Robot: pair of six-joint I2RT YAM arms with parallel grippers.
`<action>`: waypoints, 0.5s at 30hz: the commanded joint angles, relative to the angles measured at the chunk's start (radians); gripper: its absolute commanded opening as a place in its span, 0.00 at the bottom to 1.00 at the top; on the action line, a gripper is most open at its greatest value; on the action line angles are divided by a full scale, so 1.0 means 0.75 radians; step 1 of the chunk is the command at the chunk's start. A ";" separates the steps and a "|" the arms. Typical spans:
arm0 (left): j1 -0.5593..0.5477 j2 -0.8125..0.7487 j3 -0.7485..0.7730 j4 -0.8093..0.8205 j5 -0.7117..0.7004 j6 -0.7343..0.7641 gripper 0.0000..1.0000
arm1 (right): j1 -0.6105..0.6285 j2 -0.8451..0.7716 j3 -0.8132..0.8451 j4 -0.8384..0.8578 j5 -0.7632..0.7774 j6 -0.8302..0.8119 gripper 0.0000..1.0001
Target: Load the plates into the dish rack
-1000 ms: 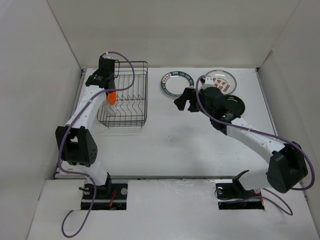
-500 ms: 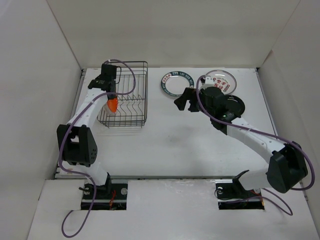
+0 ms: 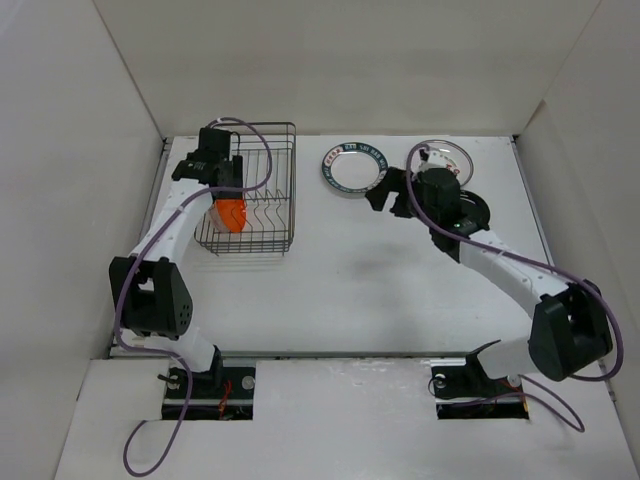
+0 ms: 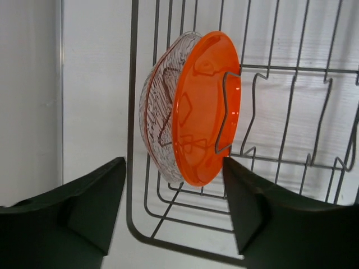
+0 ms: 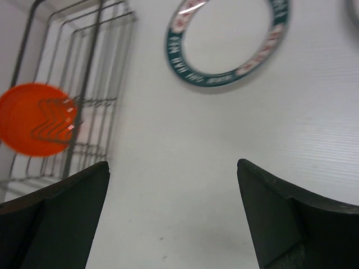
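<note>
Orange plate stands on edge in the dish rack; left gripper and right gripper both gape empty.

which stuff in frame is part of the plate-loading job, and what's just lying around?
Job: dish rack; orange plate and clear plate standing in it; patterned-rim plate; red-marked plate; black plate, partly under the right arm.
Not job: purple cables; white walls.

The black plate is mostly hidden under the right arm (only one dark edge shows). The right wrist view's top edge cuts the patterned plate.
</note>
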 commanded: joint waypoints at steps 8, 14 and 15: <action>0.005 -0.187 0.247 -0.044 0.253 0.069 1.00 | -0.679 -0.038 -0.215 0.027 0.112 0.241 1.00; 0.005 -0.199 0.284 -0.044 0.360 0.083 1.00 | -0.923 0.122 -0.237 0.015 0.041 0.296 1.00; 0.005 -0.199 0.300 -0.056 0.378 0.083 1.00 | -0.937 0.142 -0.237 0.015 0.041 0.296 1.00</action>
